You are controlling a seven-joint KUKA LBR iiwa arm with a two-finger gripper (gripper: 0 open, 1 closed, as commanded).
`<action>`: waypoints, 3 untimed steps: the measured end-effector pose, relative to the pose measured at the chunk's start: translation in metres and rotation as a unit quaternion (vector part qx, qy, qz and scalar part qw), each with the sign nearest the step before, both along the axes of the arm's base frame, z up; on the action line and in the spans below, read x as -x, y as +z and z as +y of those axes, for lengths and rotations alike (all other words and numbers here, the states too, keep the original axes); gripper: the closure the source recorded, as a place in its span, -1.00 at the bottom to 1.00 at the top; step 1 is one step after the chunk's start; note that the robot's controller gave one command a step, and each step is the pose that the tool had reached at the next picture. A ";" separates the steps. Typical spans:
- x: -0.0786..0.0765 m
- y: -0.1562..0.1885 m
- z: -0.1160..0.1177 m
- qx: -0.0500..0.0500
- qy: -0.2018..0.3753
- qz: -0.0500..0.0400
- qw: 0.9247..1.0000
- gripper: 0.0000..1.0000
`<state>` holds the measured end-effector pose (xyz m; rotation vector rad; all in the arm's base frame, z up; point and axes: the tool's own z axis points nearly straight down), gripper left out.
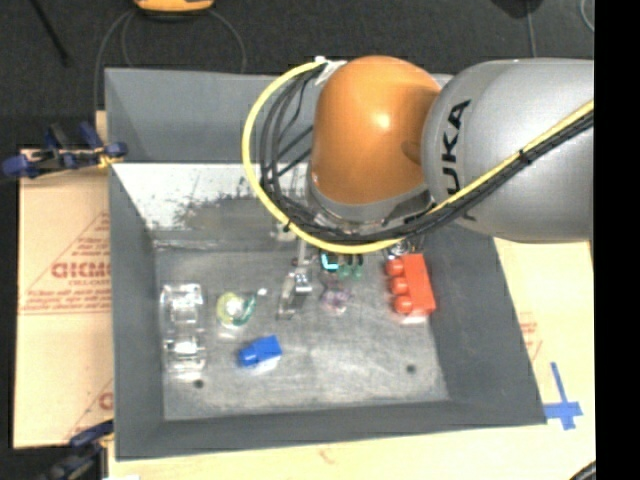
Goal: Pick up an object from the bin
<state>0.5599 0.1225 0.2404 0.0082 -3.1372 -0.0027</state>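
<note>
My gripper (315, 298) hangs under the arm's orange cover, low over the middle of the bin floor. It is open, with one finger (293, 294) on the left, the other on the right, and a small clear purplish piece and small green bits visible between them. A small round clear-and-green thing (236, 310) lies just left of the left finger. A blue block (259, 352) rests on a white scrap below and to the left. A red-orange block (411, 284) lies to the right of the gripper, apart from it.
A clear plastic piece (183, 326) lies at the left end of the floor. The arm and its cover hide the back middle of the bin. Bare grey floor stretches along the front and front right.
</note>
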 end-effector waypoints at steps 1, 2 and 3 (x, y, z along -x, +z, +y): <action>0.006 -0.146 0.023 0.000 0.080 -0.011 0.997 -1.00; 0.000 -0.163 -0.008 -0.003 0.055 -0.013 0.998 -1.00; 0.003 -0.160 -0.006 -0.002 0.056 -0.002 0.998 1.00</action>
